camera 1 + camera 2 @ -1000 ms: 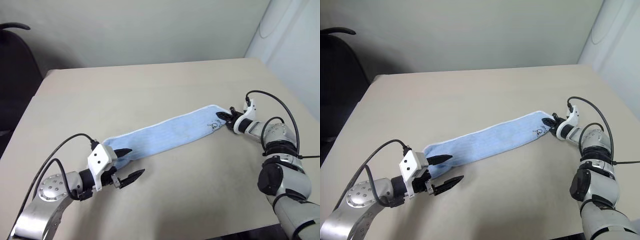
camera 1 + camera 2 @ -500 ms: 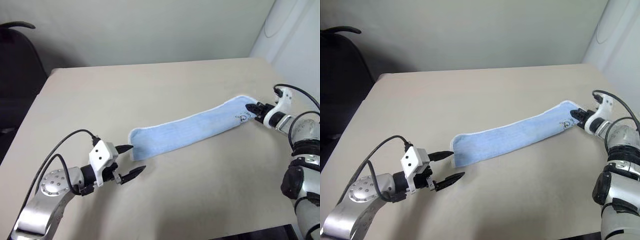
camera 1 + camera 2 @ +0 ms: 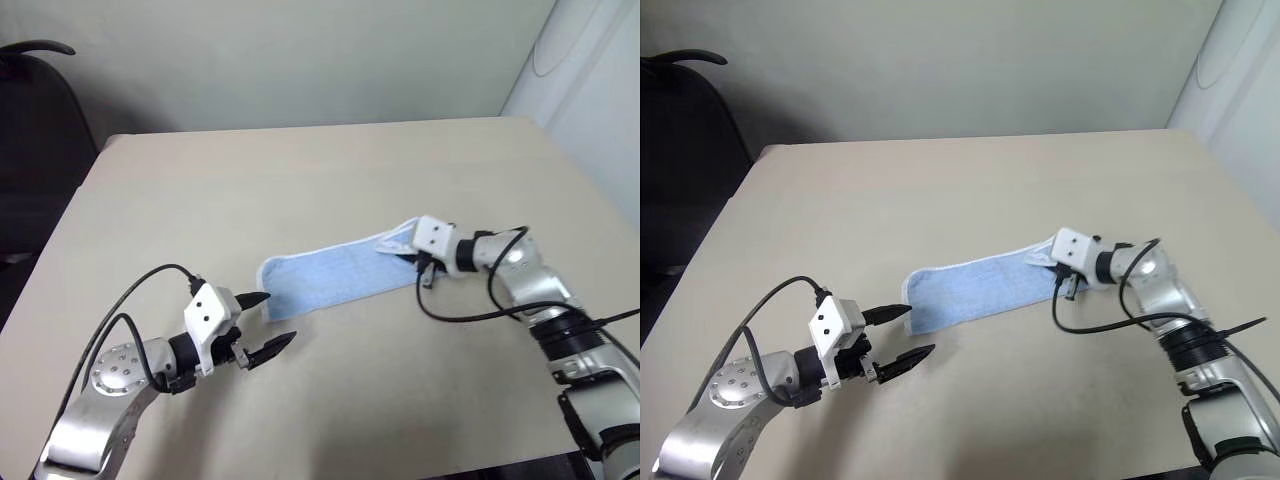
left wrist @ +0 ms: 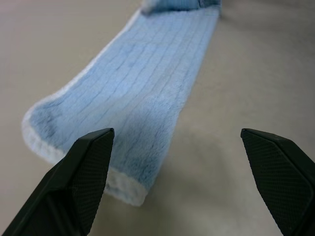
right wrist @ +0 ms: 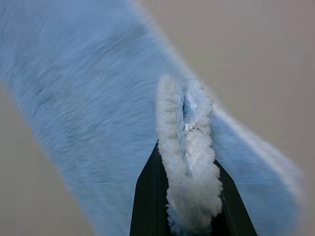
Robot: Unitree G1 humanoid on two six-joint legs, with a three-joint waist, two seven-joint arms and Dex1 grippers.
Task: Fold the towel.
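The towel (image 3: 330,275), a light-blue strip with white edging, lies slantwise across the middle of the table (image 3: 300,170). My right gripper (image 3: 404,252) is shut on its right end, which is lifted and doubled back over the strip. The right wrist view shows the bunched white edging (image 5: 189,162) pinched between the two black fingers. My left gripper (image 3: 277,319) is open at the towel's near left end (image 4: 74,137), one fingertip beside its corner. It holds nothing.
A dark chair (image 3: 30,120) stands beyond the table's far left corner. A white wall panel (image 3: 590,70) rises at the far right. Bare tabletop surrounds the towel, and the front edge runs close under both arms.
My right gripper has swung left with the towel's right end and rolled over, laying that end back over the strip. The towel's left end and my left gripper have stayed put.
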